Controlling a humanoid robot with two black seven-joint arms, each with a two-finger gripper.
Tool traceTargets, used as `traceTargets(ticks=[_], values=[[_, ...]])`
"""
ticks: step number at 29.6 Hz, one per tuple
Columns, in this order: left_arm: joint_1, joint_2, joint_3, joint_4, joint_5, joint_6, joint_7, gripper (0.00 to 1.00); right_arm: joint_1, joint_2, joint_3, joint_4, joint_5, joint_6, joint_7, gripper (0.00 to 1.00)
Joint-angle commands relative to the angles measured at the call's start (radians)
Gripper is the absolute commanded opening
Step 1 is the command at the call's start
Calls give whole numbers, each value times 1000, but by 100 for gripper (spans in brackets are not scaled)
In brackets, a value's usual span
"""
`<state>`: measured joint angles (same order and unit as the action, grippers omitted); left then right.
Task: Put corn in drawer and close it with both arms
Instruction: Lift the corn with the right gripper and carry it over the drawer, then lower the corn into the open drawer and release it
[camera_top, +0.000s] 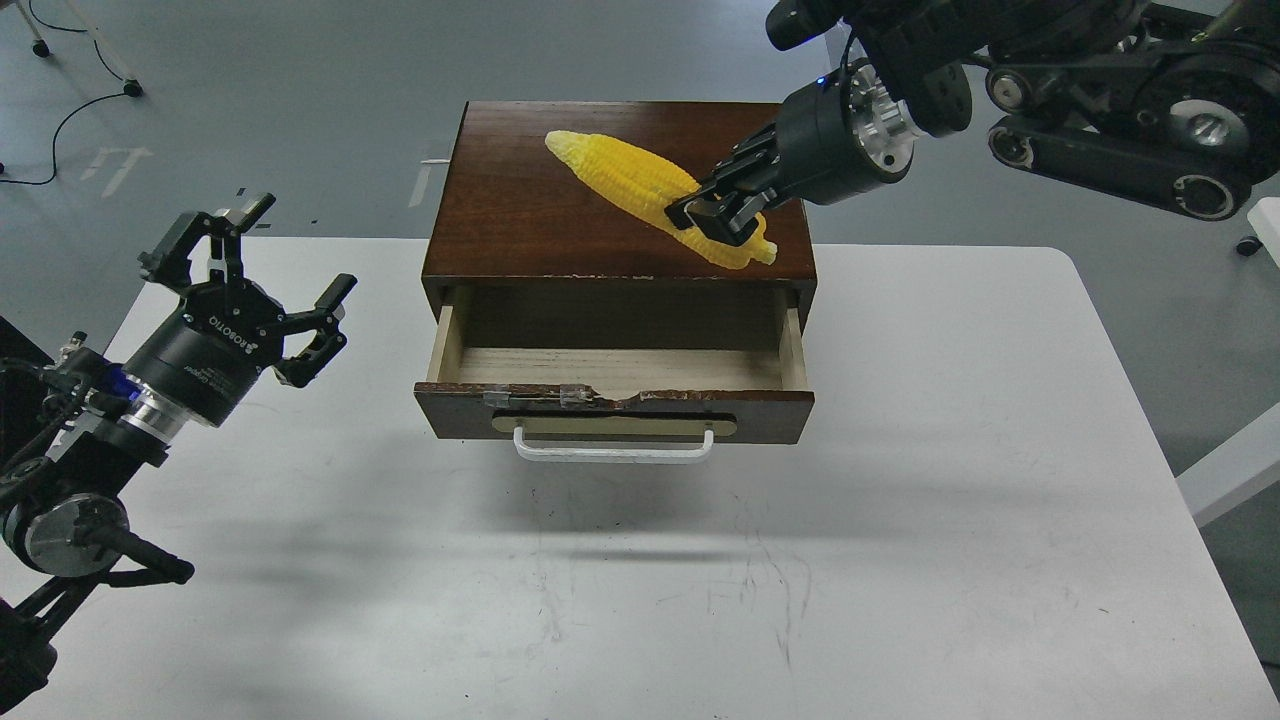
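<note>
Both right jaws (722, 215) pinch corn (640, 180); left (262, 290) spread.

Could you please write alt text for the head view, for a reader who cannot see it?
The robot's right gripper closes around a bright yellow plastic corn cob held in the air above a dark brown wooden cabinet, whose drawer is pulled open and empty. The left gripper hovers open over the white table, left of the drawer.

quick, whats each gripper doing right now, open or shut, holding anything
Left gripper: open, holding nothing, above the table.
Right gripper: shut on the corn, which is held in the air above the cabinet.
</note>
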<state>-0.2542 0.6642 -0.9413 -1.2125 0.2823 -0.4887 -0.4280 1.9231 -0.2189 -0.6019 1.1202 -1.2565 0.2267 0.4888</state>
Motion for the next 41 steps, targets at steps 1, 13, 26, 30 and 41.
traceTargets(ticks=[1, 13, 26, 30, 41], values=[[1, 3, -4, -4, 0, 0, 0, 100, 1, 88, -93, -5, -1, -96, 0, 11], [1, 9, -4, -5, 0, 0, 0, 100, -13, 127, -151, -7, 3, -132, 0, 31], [1, 9, -4, -5, 0, 0, 0, 100, -26, 125, -154, -7, 17, -133, 0, 85], [1, 9, -4, -5, 0, 0, 0, 100, -24, 121, -148, -3, 64, -133, 0, 94], [1, 9, -2, -5, 6, 0, -8, 100, 10, -92, 3, -10, 300, -132, 0, 98]])
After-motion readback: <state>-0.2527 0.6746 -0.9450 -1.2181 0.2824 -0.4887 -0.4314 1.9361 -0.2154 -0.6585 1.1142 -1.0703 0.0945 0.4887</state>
